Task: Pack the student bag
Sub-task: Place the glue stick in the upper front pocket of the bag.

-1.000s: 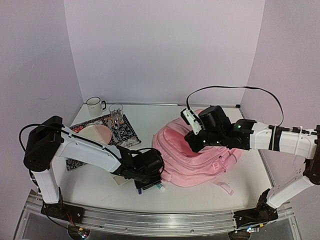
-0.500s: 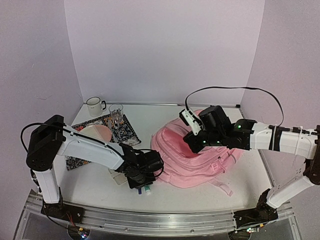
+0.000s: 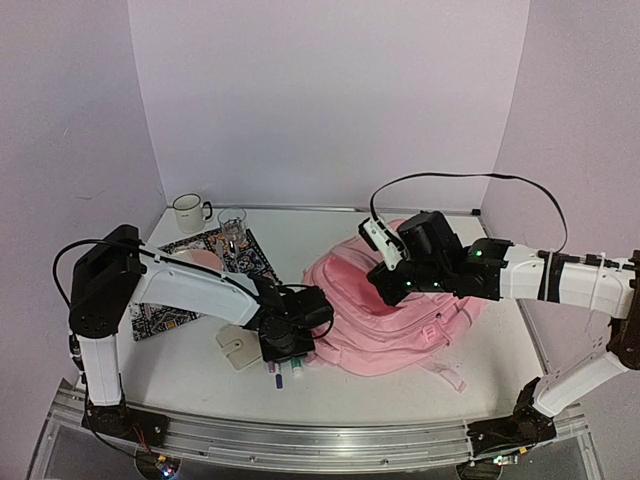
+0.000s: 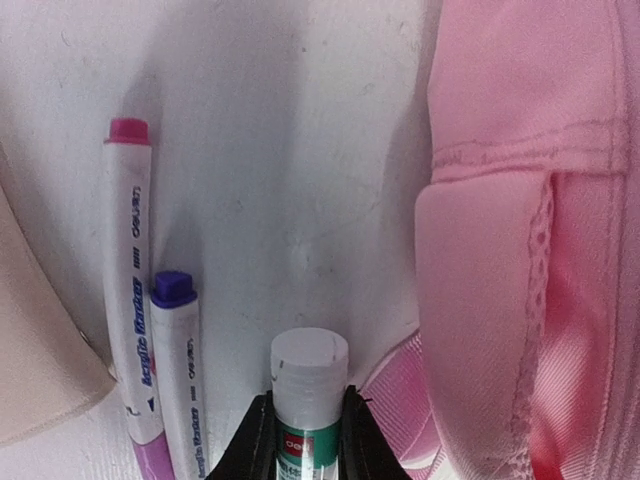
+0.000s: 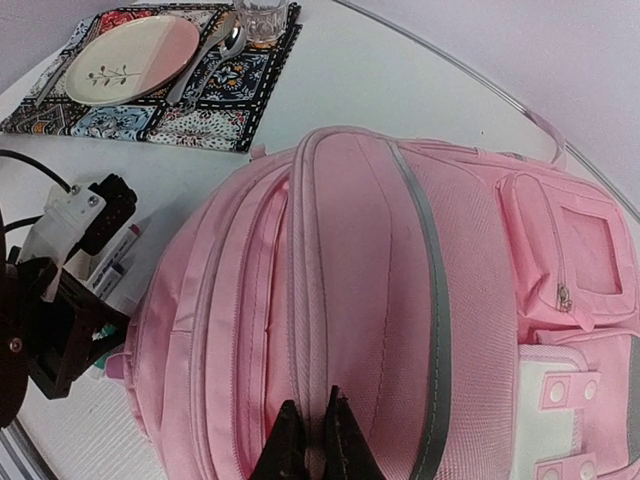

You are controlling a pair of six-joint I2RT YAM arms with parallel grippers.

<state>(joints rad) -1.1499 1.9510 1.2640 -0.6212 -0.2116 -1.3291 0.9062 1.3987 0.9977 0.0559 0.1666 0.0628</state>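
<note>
Lying long-axis L-R, student bag [image 3: 400,335]; R pincer [image 5: 312,408] pinching it, L pincer [image 4: 306,402] gripping glue stick [image 4: 310,362].

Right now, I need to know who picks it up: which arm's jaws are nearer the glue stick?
Left. The left jaws hug the glue stick on both sides; the right jaws are away on the pink backpack, pinching its fabric.
</note>
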